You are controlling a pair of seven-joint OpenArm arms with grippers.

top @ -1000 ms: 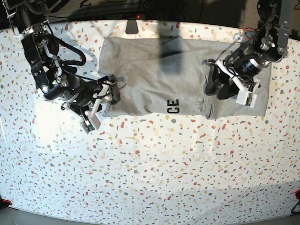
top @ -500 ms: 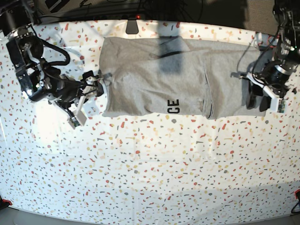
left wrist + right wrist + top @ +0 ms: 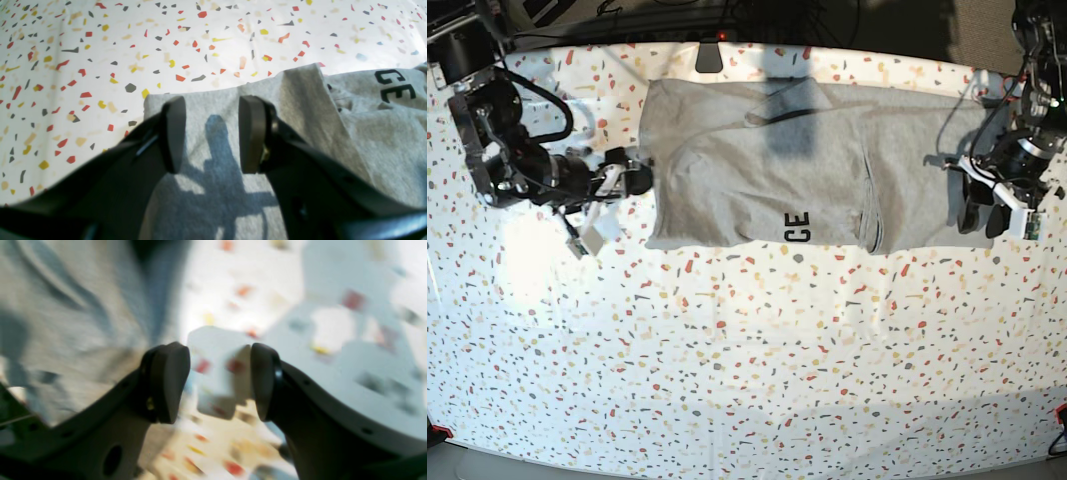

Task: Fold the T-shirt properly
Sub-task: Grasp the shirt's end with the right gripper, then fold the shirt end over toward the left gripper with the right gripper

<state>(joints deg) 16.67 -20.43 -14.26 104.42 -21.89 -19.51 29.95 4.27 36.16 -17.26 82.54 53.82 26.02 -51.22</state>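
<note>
The heather-grey T-shirt [image 3: 747,170] lies flat on the far half of the table as a wide folded rectangle, with black letters "CE" [image 3: 797,228] showing at its near edge. My left gripper [image 3: 980,212] hovers over the shirt's right end. In the left wrist view it [image 3: 212,133] is open above the grey cloth [image 3: 350,133], holding nothing. My right gripper [image 3: 632,180] sits just off the shirt's left edge. The blurred right wrist view shows it [image 3: 215,383] open and empty, with cloth [image 3: 66,323] to its left.
A speckled terrazzo-pattern cover [image 3: 747,360] spreads over the whole table. A small black fixture [image 3: 708,57] sits at the far edge just behind the shirt. Cables hang around the arm at the far right [image 3: 987,90].
Both arms have drawn outward. The left gripper moved from the shirt's inner fold to its right end. The right gripper backed off to the left.
</note>
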